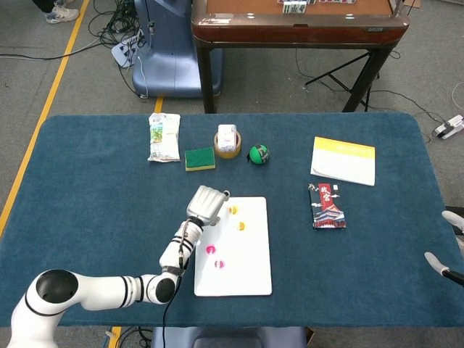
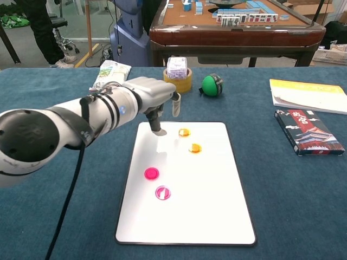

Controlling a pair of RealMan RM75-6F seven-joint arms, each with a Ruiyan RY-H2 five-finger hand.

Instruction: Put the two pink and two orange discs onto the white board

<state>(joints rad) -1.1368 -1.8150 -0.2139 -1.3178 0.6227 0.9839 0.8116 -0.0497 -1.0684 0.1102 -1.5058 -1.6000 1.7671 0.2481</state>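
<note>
On the white board (image 2: 206,189), lying at the middle of the blue tabletop (image 2: 49,216), all four discs already rest: one orange disc (image 2: 184,131) near the far edge at about twelve o'clock, a second orange disc (image 2: 195,148) just beside it toward four o'clock, one pink disc (image 2: 151,173) near the board's left side at nine o'clock, and the other pink disc (image 2: 162,192) just below it toward five o'clock. From what I can see, the placing looks finished and nothing is left off the board. Hovering over the board's far left corner, the left hand (image 2: 154,103) carries nothing, its fingers pointing down and apart from the nearest orange disc; clearing it away seems the only step remaining. At the tabletop's right edge, in the head view, only a sliver of the right hand (image 1: 444,264) shows, and I cannot tell how it is set. Beyond the board, from eleven to one o'clock, sit a snack packet (image 2: 111,75), a tape roll (image 2: 178,80) and a green ball (image 2: 212,85); off at two to three o'clock lie a yellow-edged booklet (image 2: 309,96) and a dark packet (image 2: 309,132).
</note>
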